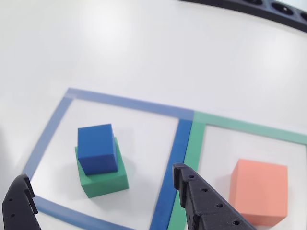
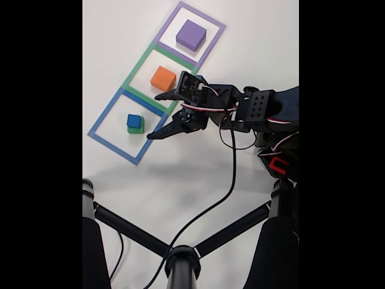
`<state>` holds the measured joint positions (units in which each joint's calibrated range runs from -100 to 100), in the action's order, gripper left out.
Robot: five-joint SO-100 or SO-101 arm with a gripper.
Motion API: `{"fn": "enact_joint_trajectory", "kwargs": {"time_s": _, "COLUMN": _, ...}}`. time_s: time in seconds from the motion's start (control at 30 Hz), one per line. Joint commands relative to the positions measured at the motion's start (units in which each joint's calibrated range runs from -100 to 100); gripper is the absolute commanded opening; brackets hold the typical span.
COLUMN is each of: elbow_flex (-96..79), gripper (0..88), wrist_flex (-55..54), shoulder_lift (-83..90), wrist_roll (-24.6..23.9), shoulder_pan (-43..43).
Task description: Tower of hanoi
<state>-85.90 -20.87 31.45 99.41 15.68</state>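
A small blue cube (image 1: 97, 147) (image 2: 133, 120) sits on top of a green block (image 1: 104, 175) (image 2: 138, 127) inside the blue tape square. The salmon-orange block (image 1: 259, 191) (image 2: 163, 78) rests alone in the green tape square, and the purple block (image 2: 191, 35) lies in the purple tape square. My gripper (image 1: 102, 191) (image 2: 153, 115) is open and holds nothing. In the other view its black fingertips (image 1: 184, 179) stand on either side of the blue and green stack, nearer the camera. In the fixed view the gripper hovers just right of the stack.
Blue tape outline (image 2: 114, 144), green tape outline (image 2: 139, 62) and purple tape outline (image 2: 212, 48) form a diagonal row on the white table. A black bar with round holes (image 1: 268, 8) lies along the far edge. A black stand (image 2: 180, 260) and cable (image 2: 225, 186) occupy the lower part of the fixed view.
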Motion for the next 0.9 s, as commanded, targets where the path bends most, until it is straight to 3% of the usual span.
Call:
{"fn": "enact_joint_trajectory", "kwargs": {"time_s": 0.0, "elbow_flex": 0.89, "gripper": 35.1, "wrist_flex": -13.09, "shoulder_lift": -10.05, "wrist_roll": 0.59, "shoulder_pan": 0.60}}
{"fn": "enact_joint_trajectory", "kwargs": {"time_s": 0.27, "elbow_flex": 7.53, "gripper": 35.0, "wrist_flex": -29.19, "shoulder_lift": -29.60, "wrist_roll": 0.59, "shoulder_pan": 1.44}}
{"fn": "enact_joint_trajectory", "kwargs": {"time_s": 0.87, "elbow_flex": 19.25, "gripper": 34.9, "wrist_flex": -37.29, "shoulder_lift": -46.19, "wrist_roll": 0.59, "shoulder_pan": 3.96}}
